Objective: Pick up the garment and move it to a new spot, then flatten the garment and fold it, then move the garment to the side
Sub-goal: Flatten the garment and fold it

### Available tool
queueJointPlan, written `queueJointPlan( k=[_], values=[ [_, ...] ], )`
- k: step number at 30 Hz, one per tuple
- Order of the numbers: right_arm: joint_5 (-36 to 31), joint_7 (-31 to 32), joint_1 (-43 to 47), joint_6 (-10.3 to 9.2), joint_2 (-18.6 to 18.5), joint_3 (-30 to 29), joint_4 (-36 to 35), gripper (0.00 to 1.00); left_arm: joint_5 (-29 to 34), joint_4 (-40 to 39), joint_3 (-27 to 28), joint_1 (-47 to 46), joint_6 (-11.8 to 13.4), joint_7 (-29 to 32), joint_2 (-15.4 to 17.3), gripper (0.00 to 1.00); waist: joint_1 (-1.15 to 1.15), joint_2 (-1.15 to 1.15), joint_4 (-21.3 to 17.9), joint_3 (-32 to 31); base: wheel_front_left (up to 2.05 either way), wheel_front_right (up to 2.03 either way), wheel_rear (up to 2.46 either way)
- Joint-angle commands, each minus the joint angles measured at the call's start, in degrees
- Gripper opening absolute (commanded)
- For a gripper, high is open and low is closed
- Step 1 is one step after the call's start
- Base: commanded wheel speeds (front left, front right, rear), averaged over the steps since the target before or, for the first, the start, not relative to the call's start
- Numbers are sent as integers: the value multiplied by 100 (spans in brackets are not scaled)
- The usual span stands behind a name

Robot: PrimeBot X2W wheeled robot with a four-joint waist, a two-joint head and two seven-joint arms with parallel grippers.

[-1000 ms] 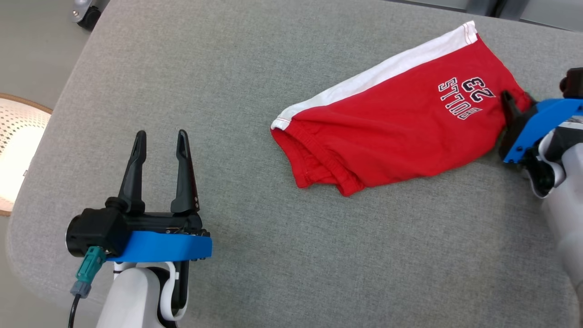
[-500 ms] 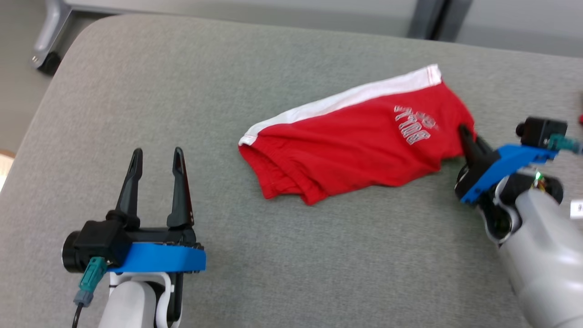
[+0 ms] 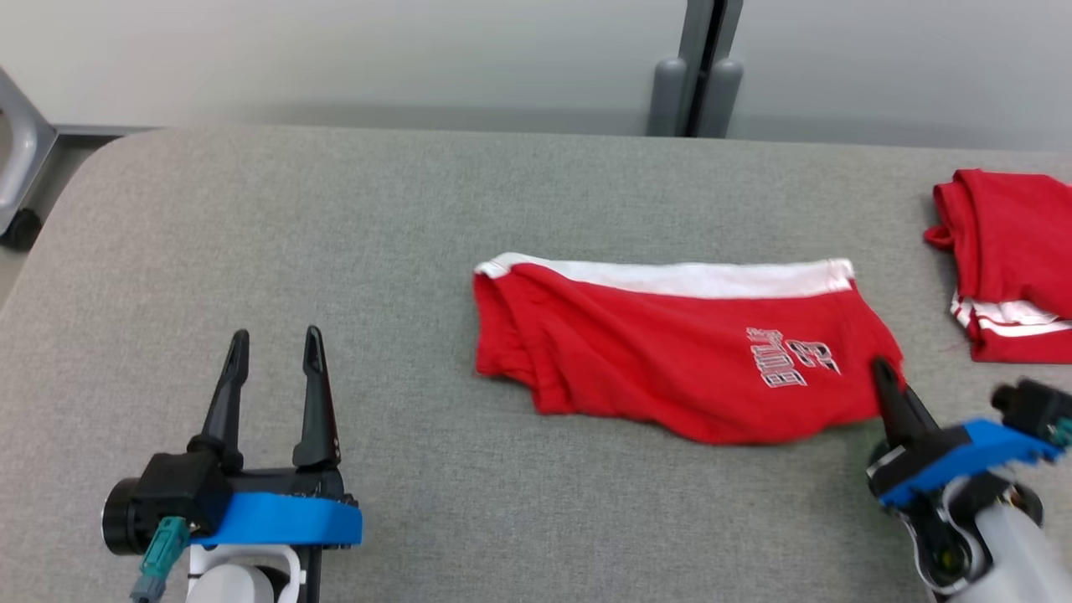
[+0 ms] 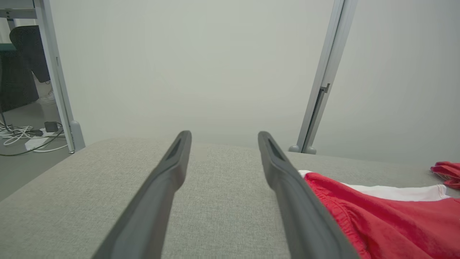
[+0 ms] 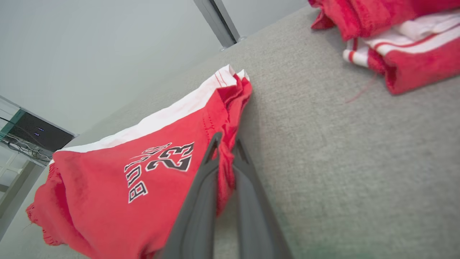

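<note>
The garment (image 3: 670,352) is a pair of red shorts with a white side stripe and "BULLS 23" lettering, lying folded in half across the middle of the grey padded table (image 3: 419,209). My right gripper (image 3: 881,368) is shut on the garment's right hem; in the right wrist view the red cloth (image 5: 107,183) is pinched between the two fingers of that gripper (image 5: 225,145). My left gripper (image 3: 274,356) stands open at the lower left, well clear of the garment. The left wrist view has that gripper (image 4: 223,138) over bare table with the shorts (image 4: 388,216) to its right.
A second folded red and white garment (image 3: 1009,268) lies at the table's right edge, also close in the right wrist view (image 5: 399,39). A grey post (image 3: 697,75) stands behind the table. The table's left corner is rounded, with a wheeled foot of the white partition beyond it.
The head camera has tilted up, so the whole picture has shifted. My right gripper has closed on the garment's hem and the shorts now lie level across the table. The left gripper has stayed open.
</note>
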Motion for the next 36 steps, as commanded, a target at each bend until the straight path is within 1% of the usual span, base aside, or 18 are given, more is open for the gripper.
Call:
queueJointPlan(
  k=[1,6,10,15,21,24,28,32,36],
  values=[
    [76,-45,305,4,-56,-169,-117,0,34,-1,14,89,-11,-25,-3,100,0,0,-75,-113,0,0,0],
    [11,-35,869,4,-126,-706,-258,0,63,0,38,237,-41,-25,-3,100,0,0,-125,-218,0,0,0],
    [-110,45,1043,5,-53,-1051,-240,0,93,20,29,273,-70,-25,-4,100,0,0,-129,-254,0,0,0],
    [-301,144,887,5,121,-1289,-357,0,76,48,-36,272,-73,-25,-4,100,0,0,-87,-256,0,0,0],
    [-509,248,490,5,437,-1372,-733,0,51,118,-107,193,-88,-25,-4,100,0,0,2,-292,0,0,0],
    [-653,326,223,5,638,-1320,-954,0,27,157,-159,160,-98,-25,-4,100,0,0,81,-306,0,0,0],
    [-837,480,-107,5,872,-1077,-1105,0,-9,164,-240,119,-84,-25,-4,100,0,0,208,-295,0,0,0],
    [-984,568,-358,5,1017,-678,-1111,0,-49,159,-290,109,-47,-25,-4,100,0,0,362,-287,0,0,0],
    [-1003,572,-475,5,1069,-174,-1026,0,-59,162,-308,113,-37,-25,-5,100,0,0,489,-286,0,0,0]
  ],
)
